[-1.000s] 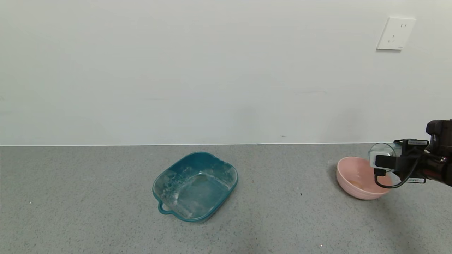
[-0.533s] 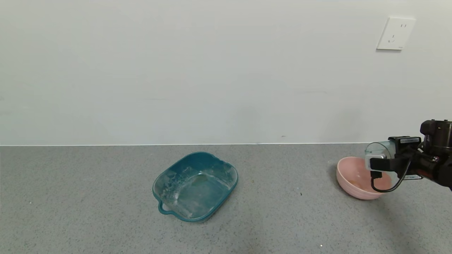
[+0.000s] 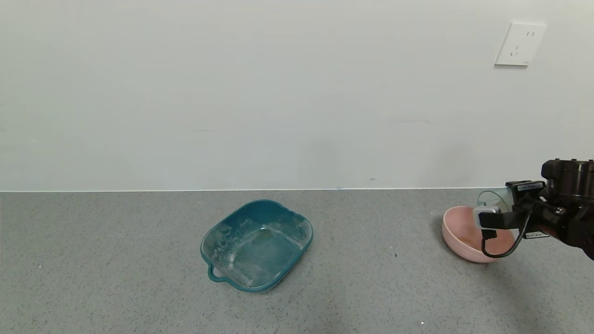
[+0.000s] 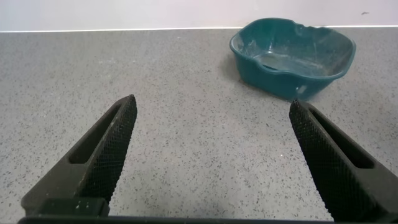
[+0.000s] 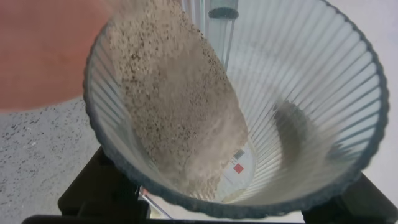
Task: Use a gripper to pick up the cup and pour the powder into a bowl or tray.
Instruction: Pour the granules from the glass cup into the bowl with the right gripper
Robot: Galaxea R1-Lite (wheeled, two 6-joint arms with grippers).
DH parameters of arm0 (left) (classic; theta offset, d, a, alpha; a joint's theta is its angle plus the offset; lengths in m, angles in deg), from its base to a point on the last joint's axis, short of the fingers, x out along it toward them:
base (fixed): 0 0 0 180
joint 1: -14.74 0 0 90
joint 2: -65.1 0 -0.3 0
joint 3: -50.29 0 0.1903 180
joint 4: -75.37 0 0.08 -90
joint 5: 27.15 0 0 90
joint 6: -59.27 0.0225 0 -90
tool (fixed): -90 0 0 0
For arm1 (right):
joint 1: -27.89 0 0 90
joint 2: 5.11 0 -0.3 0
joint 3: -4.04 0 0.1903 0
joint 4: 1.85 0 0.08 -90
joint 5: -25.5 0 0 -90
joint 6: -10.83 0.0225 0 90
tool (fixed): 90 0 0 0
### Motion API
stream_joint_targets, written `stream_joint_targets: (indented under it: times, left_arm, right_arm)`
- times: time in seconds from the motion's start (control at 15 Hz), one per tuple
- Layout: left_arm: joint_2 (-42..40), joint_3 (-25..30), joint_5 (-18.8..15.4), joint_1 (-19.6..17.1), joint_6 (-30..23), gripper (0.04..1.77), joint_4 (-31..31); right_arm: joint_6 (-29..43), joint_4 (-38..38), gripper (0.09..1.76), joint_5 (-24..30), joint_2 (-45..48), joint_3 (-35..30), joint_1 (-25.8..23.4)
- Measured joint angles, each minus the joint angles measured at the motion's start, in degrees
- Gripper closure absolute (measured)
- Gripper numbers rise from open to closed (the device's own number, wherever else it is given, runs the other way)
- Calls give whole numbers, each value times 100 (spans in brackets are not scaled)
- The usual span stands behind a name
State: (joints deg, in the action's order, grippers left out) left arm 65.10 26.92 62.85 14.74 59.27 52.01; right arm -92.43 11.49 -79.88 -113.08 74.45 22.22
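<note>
Cup: I see the cup (image 3: 493, 200) at the far right of the desk (image 3: 139, 278), held in the air and tipped on its side over the pink bowl (image 3: 459, 236), its mouth toward the bowl. In the right wrist view I look straight into the ribbed cup (image 5: 311, 99) through its open mouth.

Right claw: my right claw (image 3: 499, 218) is clenched on the cup, one finger on each side of its wall. It hangs just above the bowl's right half, and its black cable loops down in front of the bowl.

Powder: I see a tan, speckled heap of powder (image 5: 177, 106) lying along one side of the cup's inner wall and reaching the rim. A faint tan patch also shows on the bowl's floor; I cannot tell how much is there.

Bowl: it rests on the desk under the cup, near the back edge by the wall. In the right wrist view it is only a pink blur (image 5: 43, 56) beyond the cup's rim.

Left claw: my left claw (image 4: 211, 149) is released, fingers spread wide, high over bare desk.

Tray: a teal tray (image 3: 256, 245) with a loop handle sits mid-desk, well apart from the bowl; I also see it (image 4: 292, 56) beyond the left claw.
</note>
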Motion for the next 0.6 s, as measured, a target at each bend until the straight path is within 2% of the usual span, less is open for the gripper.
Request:
stream_joint_targets:
  times: [0.6]
  left_arm:
    - [0,0,0,0,0,5,0]
  right_arm:
    - [-206,4,48,-494,0,-41,206]
